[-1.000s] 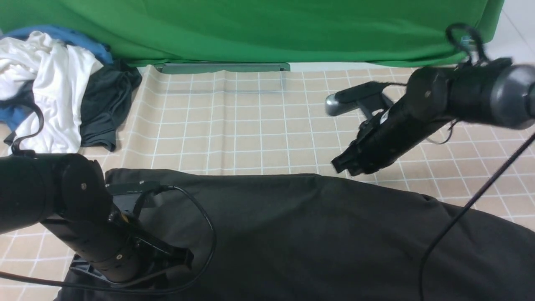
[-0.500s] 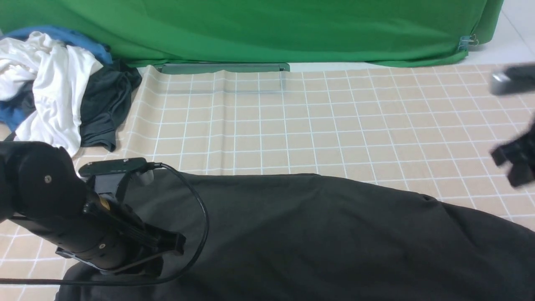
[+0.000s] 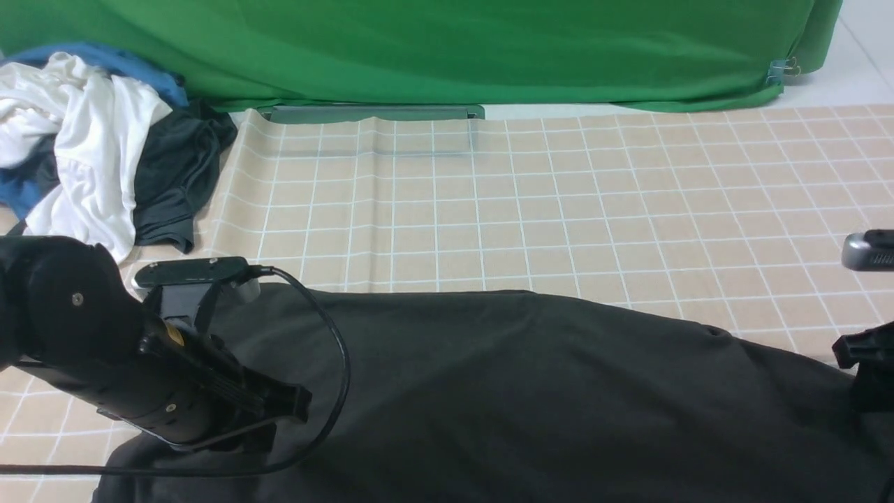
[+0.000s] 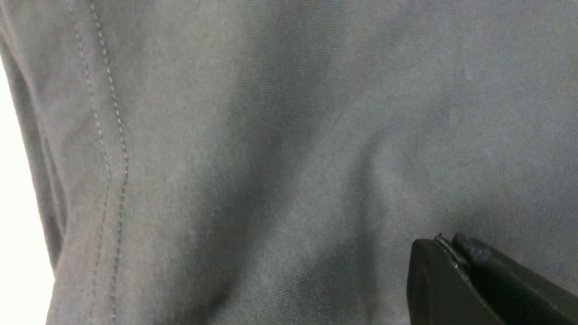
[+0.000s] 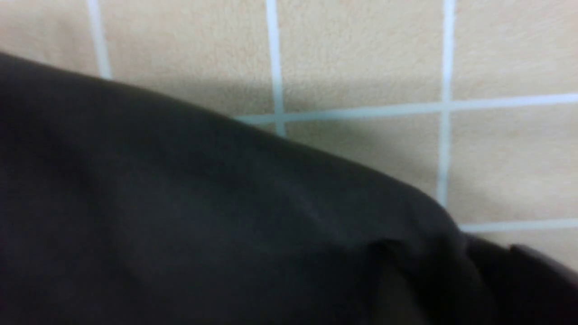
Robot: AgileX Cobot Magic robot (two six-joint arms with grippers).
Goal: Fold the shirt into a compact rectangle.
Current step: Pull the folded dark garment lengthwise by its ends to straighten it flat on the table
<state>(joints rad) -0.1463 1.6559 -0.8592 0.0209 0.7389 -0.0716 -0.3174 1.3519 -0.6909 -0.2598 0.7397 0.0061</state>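
The black shirt [image 3: 531,391] lies in a long band across the near part of the table, its print hidden. My left gripper [image 3: 293,412] hovers low over the shirt's left end. In the left wrist view its fingertips [image 4: 445,241] are pressed together with nothing between them, above plain fabric [image 4: 271,158] with a double-stitched hem. Only part of my right gripper [image 3: 859,360] shows at the right edge, over the shirt's right end. The right wrist view is blurred: dark cloth [image 5: 180,216] with its edge on the checked cover, and the jaws are not readable.
A pile of white, blue and dark grey clothes [image 3: 91,154] sits at the back left. The tan checked table cover [image 3: 489,209] stretches beyond the shirt to a green backdrop [image 3: 447,49], with a green bar [image 3: 370,113] at its foot.
My right arm swung from the middle of the table out to the right edge and came down by the shirt's right end. My left arm rose slightly and tilted.
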